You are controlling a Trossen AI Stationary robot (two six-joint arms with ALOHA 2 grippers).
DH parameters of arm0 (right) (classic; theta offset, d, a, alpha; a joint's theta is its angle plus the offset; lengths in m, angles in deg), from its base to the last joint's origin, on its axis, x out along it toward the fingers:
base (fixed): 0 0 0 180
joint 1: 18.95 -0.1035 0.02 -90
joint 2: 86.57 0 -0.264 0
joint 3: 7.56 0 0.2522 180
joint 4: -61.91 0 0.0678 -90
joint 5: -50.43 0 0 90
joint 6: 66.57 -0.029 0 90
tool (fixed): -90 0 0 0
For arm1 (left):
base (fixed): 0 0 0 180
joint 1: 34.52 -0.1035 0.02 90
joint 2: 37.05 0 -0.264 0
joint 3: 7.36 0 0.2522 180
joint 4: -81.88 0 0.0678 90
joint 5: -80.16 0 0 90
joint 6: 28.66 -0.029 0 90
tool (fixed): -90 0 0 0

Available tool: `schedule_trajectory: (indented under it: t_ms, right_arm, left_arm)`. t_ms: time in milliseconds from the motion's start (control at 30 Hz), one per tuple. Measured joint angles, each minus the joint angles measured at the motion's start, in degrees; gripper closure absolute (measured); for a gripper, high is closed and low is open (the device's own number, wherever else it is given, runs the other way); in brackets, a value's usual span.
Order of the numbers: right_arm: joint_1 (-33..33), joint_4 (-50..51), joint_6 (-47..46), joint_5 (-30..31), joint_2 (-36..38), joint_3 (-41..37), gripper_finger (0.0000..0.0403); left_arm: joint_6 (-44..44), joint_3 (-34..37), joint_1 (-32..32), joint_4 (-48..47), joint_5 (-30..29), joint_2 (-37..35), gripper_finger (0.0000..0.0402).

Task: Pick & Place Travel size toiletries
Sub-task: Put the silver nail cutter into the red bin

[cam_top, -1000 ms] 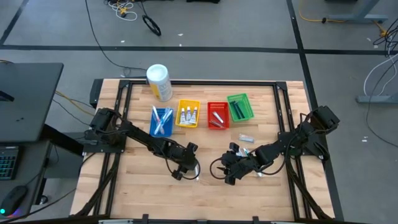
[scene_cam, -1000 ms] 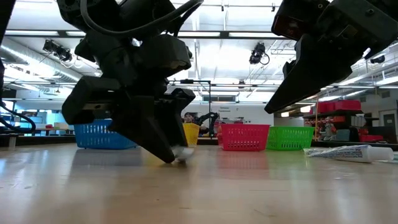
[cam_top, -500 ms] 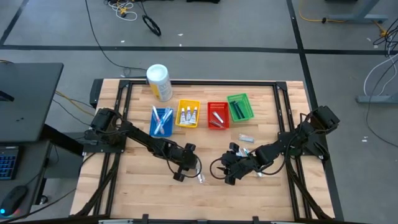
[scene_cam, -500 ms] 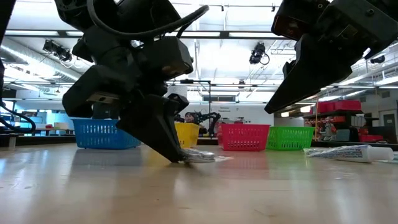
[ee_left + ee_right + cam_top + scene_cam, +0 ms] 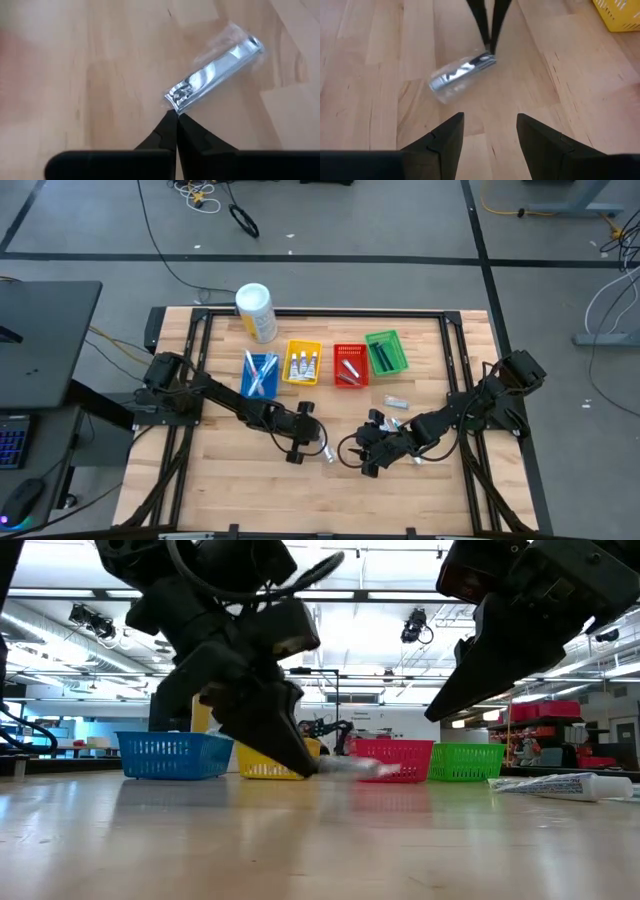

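Left hand (image 5: 312,445) pinches wrapped nail clipper (image 5: 215,72) (right hand (image 5: 487,132) apart); blue basket (image 5: 259,375) holds toothbrushes.

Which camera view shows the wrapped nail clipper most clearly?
The left wrist view: the nail clipper fills it, pinched at one end by the shut left claw. The right wrist view shows it smaller, the low view blurred, the high view only a speck.

overhead, table-level and two close wrist views all share the wrapped nail clipper (image 5: 214,71).
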Motion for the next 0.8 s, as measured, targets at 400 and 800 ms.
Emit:
schedule_trajectory:
  t_ms: [400,800]
  right_arm:
    - [7.33,-10.09,-13.73,-5.31,0.00,-3.25,0.0210]
    - [15.47,-14.83,-11.31,-15.22,0.00,-4.20,0.0210]
  left_arm:
    - [-8.08,-0.42,0.61,2.54,-18.44,-1.13,0.0398]
    - [-19.73,-6.84,1.19,2.89,-26.39,-1.17,0.0399]
